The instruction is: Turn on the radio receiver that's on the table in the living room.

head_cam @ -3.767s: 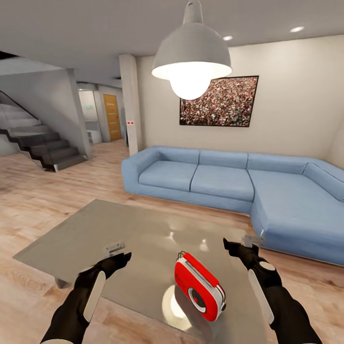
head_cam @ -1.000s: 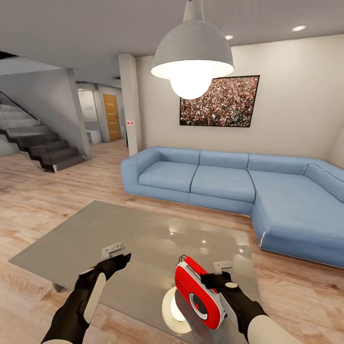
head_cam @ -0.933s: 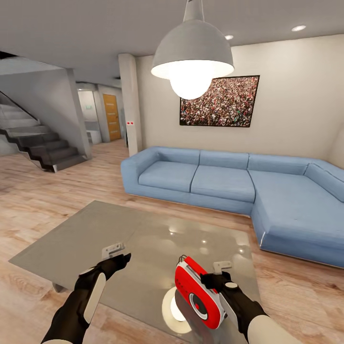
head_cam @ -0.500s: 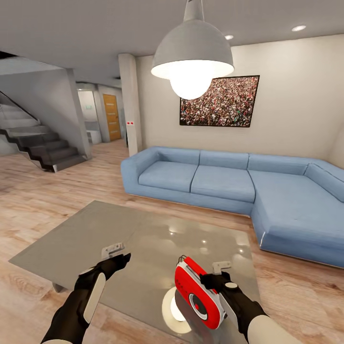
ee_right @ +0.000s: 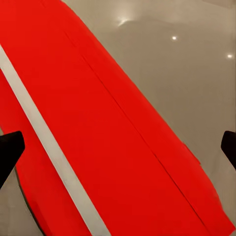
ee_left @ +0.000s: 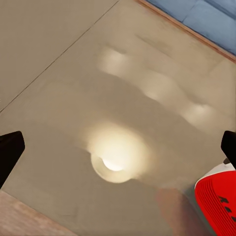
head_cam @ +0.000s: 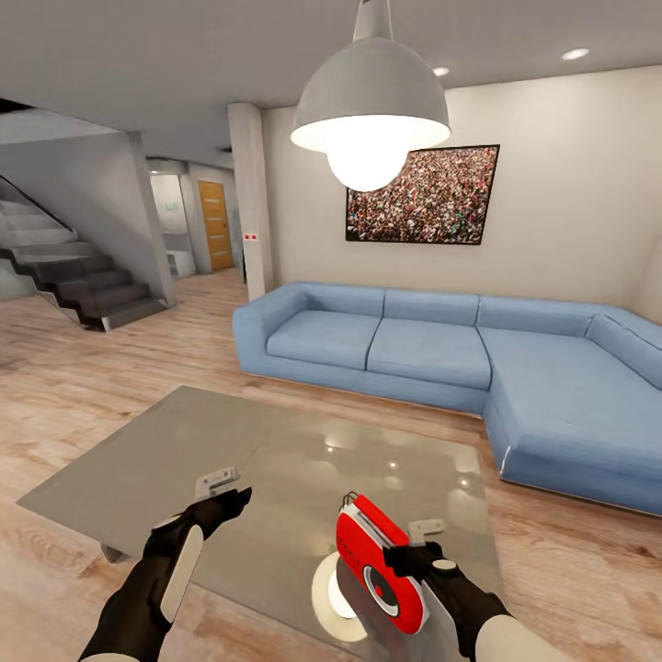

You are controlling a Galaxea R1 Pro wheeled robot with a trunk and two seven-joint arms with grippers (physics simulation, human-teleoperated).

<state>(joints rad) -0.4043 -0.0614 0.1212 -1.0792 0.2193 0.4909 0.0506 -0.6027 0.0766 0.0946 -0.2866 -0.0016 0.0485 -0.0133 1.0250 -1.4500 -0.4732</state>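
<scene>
Your right hand [head_cam: 411, 554], fingers wide, is right at the radio [head_cam: 379, 575] on the tabletop [head_cam: 184, 460], so only switching on is left.

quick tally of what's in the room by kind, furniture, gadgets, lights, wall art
Furniture: 2, the table and the blue sofa
Gadgets: 1, the radio receiver
Lights: 1 pendant lamp, plus 2 recessed ceiling spots
Wall art: 1, the crowd picture
Total: 7
</scene>
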